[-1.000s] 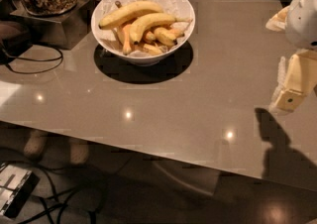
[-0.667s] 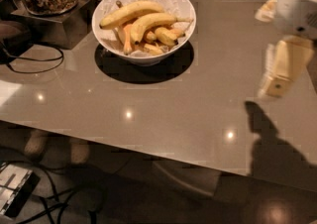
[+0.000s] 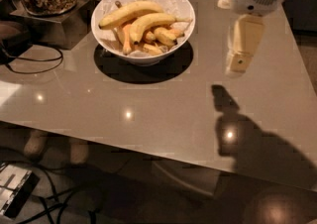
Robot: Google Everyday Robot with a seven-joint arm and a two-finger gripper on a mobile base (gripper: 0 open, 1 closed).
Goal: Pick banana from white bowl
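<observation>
Gripper (image 3: 241, 44) right of glossy white bowl (image 3: 153, 59) (state: can't tell), so centre over plump curved yellow banana (image 3: 148, 21), then descend.

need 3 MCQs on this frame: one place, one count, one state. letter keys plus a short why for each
1. Where is the gripper relative to the white bowl?
A. Inside it
B. Apart from it, toward the picture's right, above the table
C. Resting on its rim

2. How many large whole bananas lie in the white bowl?
A. One
B. Two
C. Four

3. What state is the shorter, curved banana in?
A. Peeled and sliced
B. Held up by the gripper
C. Unpeeled, lying in the bowl

Key:
1 B: the gripper hangs beside the bowl, with bare table showing between them.
2 B: the banana, plus a longer banana just above it in the picture.
3 C: its skin is whole and it rests among the other fruit.
</observation>
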